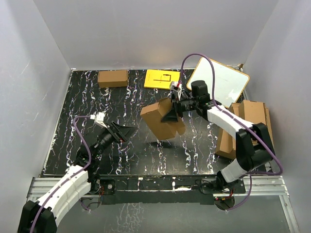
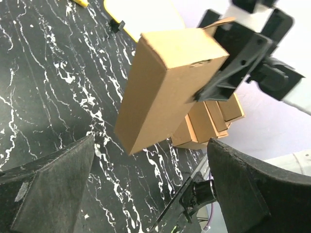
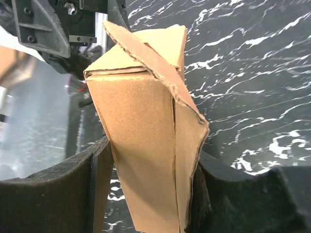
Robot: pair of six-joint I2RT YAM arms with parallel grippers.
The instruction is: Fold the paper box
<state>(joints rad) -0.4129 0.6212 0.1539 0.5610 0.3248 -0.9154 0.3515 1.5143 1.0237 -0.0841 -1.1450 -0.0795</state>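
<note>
Paper box point(image 1: 162, 121) hangs tilted just toward 3 o'clock of the centre of the black marbled mat point(image 1: 73, 121), clamped at its upper end by the right gripper point(image 1: 173, 113). From above, the gripper's body hides the grip. The right wrist view shows it: both foam pads point(image 3: 58, 194) press the long side walls, and a loose flap point(image 3: 146, 58) with a ragged edge slants across the box's end. That view cuts off the end nearer the camera. The left wrist view shows the smooth long walls and a low corner near the mat; whether it touches is hard to tell.

At 8 o'clock, the left gripper point(image 1: 125, 132) points at the box with its jaws spread wide and nothing between them.

Only the top view shows the small carton point(image 1: 112, 77) at 11 o'clock, most of the yellow sheet point(image 1: 162, 78) at 12, and most of the whiteboard point(image 1: 217, 82) at 1. The pile of cardboard boxes point(image 1: 248, 121) at 3 o'clock is partly hidden by the right arm.
</note>
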